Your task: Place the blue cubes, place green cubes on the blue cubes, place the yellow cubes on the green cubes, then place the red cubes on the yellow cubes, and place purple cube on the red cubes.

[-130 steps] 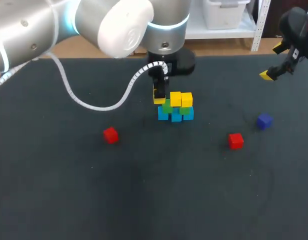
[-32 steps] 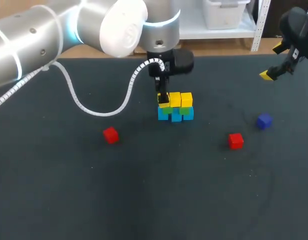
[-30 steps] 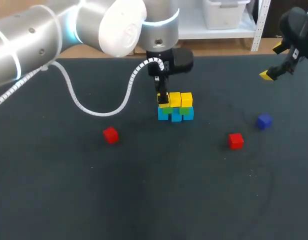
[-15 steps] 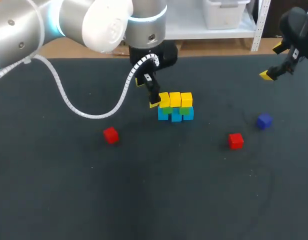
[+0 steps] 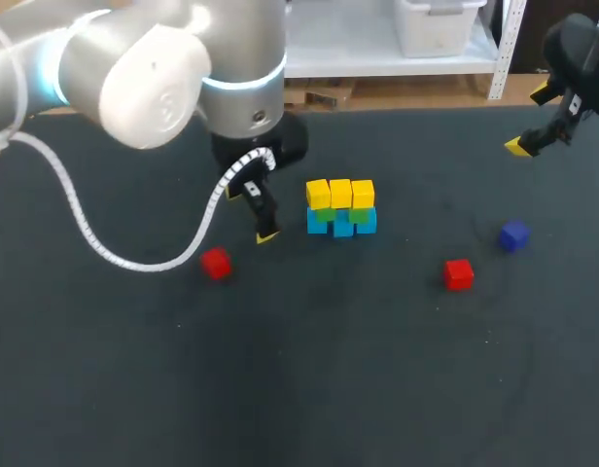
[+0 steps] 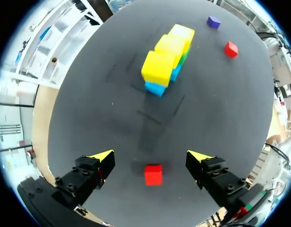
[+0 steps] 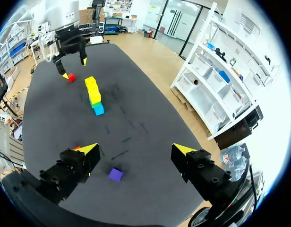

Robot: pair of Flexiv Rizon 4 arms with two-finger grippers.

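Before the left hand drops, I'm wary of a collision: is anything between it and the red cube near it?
Nothing visible. The left hand hangs open over the red cube, only bare table around it; the cube stack stands well ahead.

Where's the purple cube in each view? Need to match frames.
Head view: purple cube right of the cube stack, just behind a red cube.
Left wrist view: purple cube far ahead of the left hand, past the cube stack.
Right wrist view: purple cube seen between the right hand's open fingers.
Shared landmark: the cube stack.
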